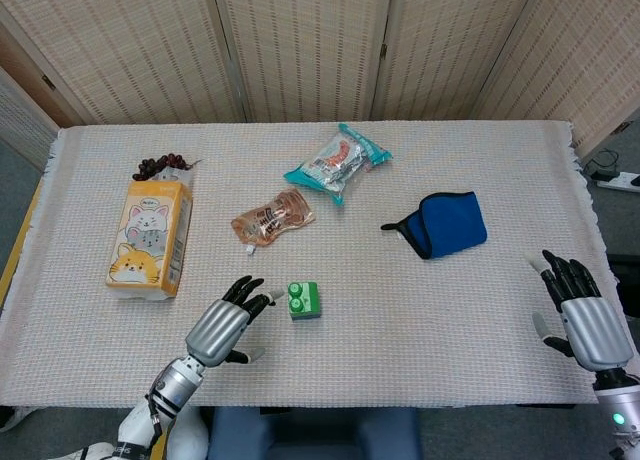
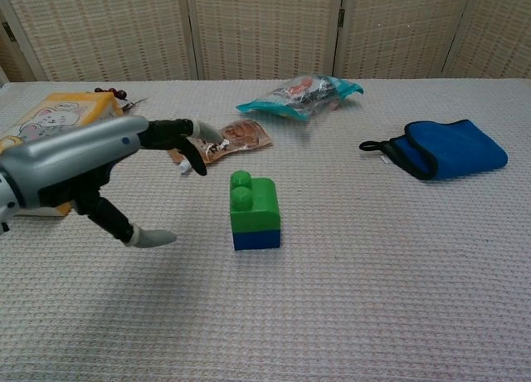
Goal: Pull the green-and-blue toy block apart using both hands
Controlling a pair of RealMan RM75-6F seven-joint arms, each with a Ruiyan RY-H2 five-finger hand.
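One toy block point(image 1: 305, 301) (green on blue) stands near the table's front middle. My left hand point(image 1: 222, 327) hovers just beside it, fingers spread, holding nothing. My right hand point(image 1: 582, 315) waits spread and empty at the far right edge. Two snack pouches point(image 1: 338, 160) lie behind.

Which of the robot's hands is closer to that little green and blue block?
The left. Its left hand hovers open just beside the green-and-blue toy block, not touching it. The right hand is far off at the table's right edge, also open.
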